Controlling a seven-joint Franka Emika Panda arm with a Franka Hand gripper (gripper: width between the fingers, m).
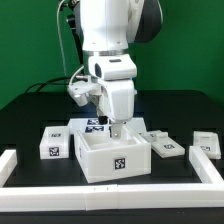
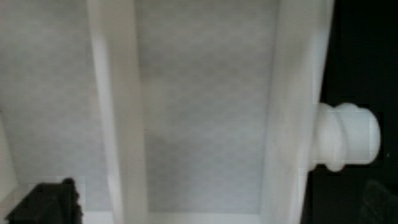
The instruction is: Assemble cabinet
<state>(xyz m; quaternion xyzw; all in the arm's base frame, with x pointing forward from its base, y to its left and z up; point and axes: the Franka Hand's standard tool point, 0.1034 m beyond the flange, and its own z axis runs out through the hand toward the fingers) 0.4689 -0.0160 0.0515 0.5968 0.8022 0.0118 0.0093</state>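
The cabinet [image 1: 112, 157] is a white hollow box at the middle front of the table, with one tag on the face towards the exterior camera. My gripper [image 1: 115, 130] hangs just over its open top, near the far wall. In the wrist view the cabinet [image 2: 196, 110] fills the picture with white walls and upright ridges. A round white knob [image 2: 350, 135] sticks out of its side. One dark finger [image 2: 47, 204] shows at the edge, and the other is lost against the black table. The jaws stand wide apart and hold nothing.
White tagged parts lie at the exterior view's left [image 1: 53, 146] and right [image 1: 158, 144] [image 1: 205, 146]. The marker board [image 1: 93, 125] lies behind the cabinet. White border rails [image 1: 110, 196] run along the front and both sides. A black cable hangs behind the arm.
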